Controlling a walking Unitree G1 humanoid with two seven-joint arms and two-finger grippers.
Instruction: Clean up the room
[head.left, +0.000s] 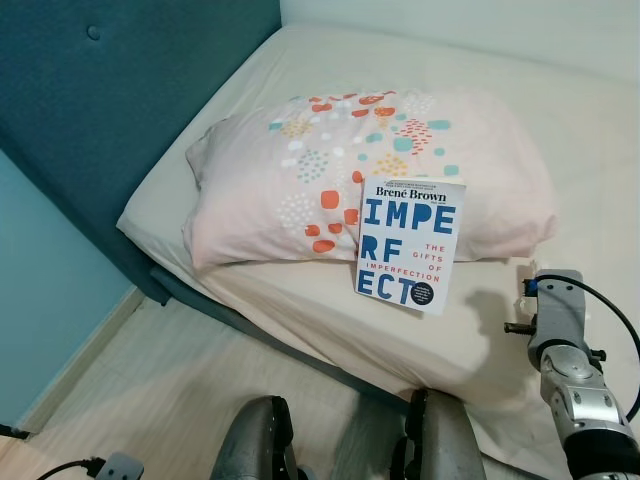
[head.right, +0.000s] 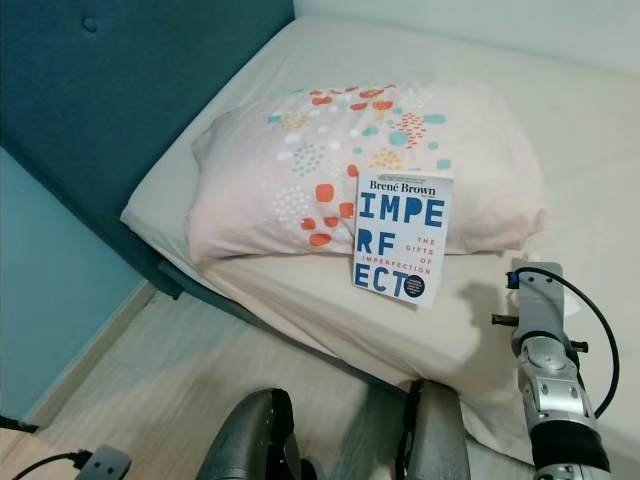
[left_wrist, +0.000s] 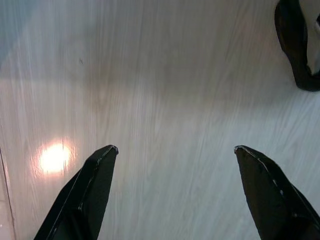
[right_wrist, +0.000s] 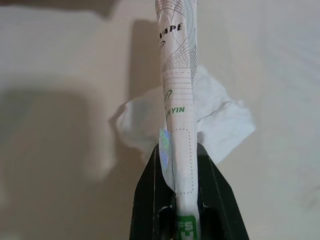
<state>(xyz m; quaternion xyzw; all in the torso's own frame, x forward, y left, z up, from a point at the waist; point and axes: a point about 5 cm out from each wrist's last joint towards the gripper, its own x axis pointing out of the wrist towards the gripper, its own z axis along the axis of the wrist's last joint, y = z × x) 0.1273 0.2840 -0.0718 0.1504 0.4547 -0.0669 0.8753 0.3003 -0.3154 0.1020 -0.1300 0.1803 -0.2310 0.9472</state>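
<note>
On the bed (head.left: 300, 310), a book (head.left: 408, 243) leans upright against the patterned pillow (head.left: 300, 170), with the right arm raised just beside it. The right wrist view adds that the right gripper (right_wrist: 186, 160) pinches a thin white box (right_wrist: 180, 100) above a crumpled tissue (right_wrist: 220, 120) on the sheet. The left gripper (left_wrist: 175, 150) hangs over the pale wood floor (left_wrist: 165, 75), its fingers spread.

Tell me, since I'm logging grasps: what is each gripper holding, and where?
The right gripper pinches a thin white printed box by its near end; the left gripper holds nothing.
</note>
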